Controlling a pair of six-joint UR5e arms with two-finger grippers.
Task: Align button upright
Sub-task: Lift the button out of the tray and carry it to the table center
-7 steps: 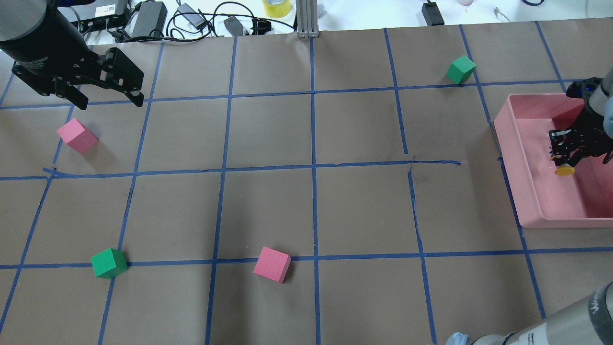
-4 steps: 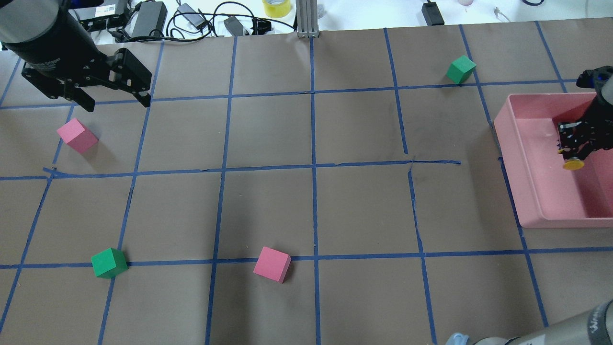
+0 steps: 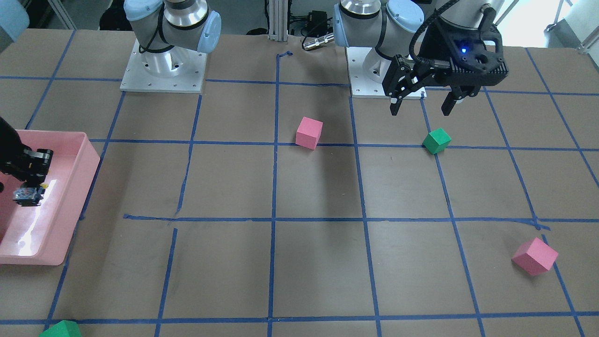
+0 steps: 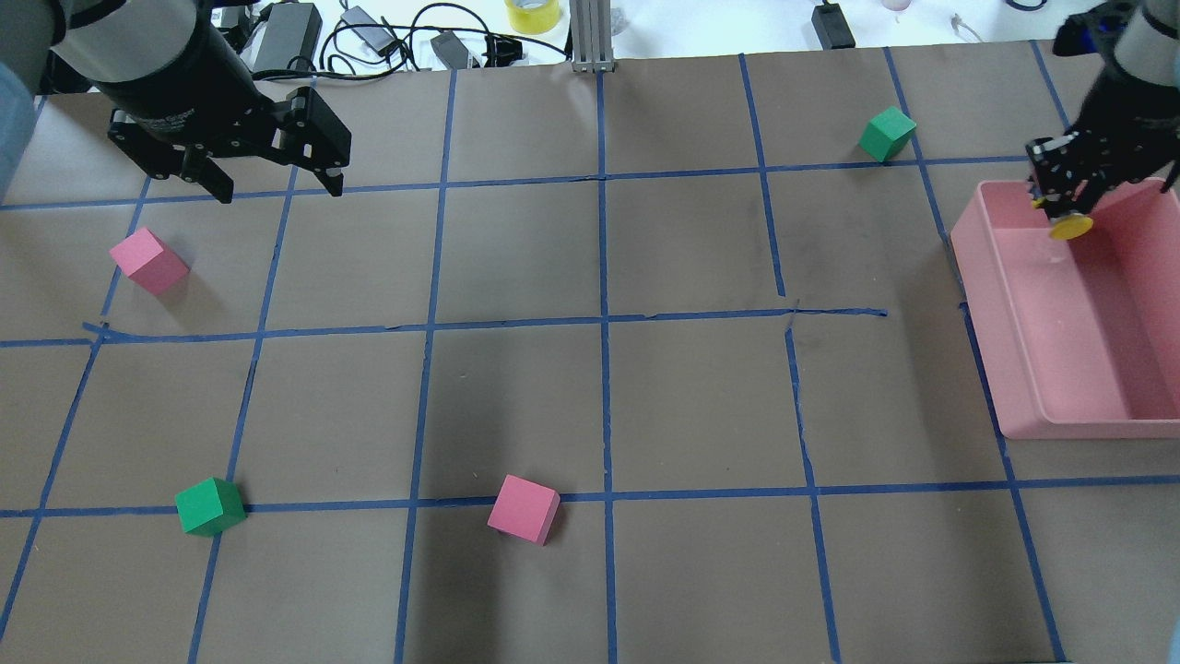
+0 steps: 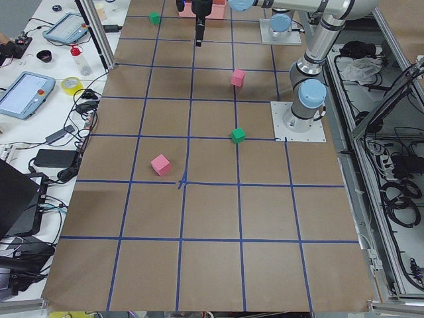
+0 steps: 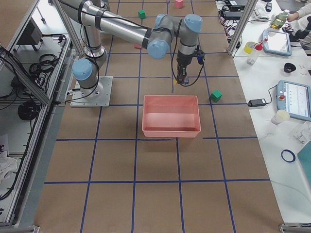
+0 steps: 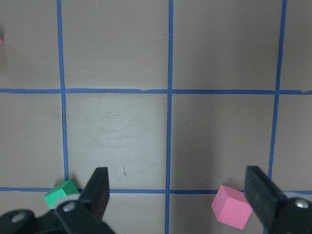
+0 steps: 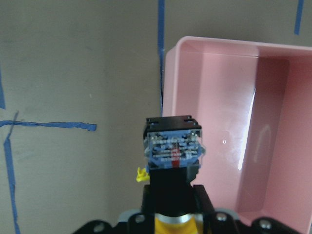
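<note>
My right gripper [image 4: 1060,198] is shut on the button [image 4: 1071,226] and holds it in the air over the far left corner of the pink bin [image 4: 977,277]. The round yellow cap shows under the fingers in the overhead view. In the right wrist view the button's black body [image 8: 170,187] sits between the fingers, with its blocky base [image 8: 173,146] at the far end. In the front view the button's base [image 3: 25,195] hangs over the bin [image 3: 89,168]. My left gripper [image 4: 278,191] is open and empty, above the table at the far left.
A green cube [image 4: 887,134] lies left of the bin's far corner. A pink cube [image 4: 147,260] lies below the left gripper. Another green cube [image 4: 209,505] and pink cube [image 4: 524,508] lie near the front. Cables and adapters lie past the far edge.
My right gripper has risen out of the bin with the button and moved toward the bin's far left corner. My left arm has moved to the right, still open.
</note>
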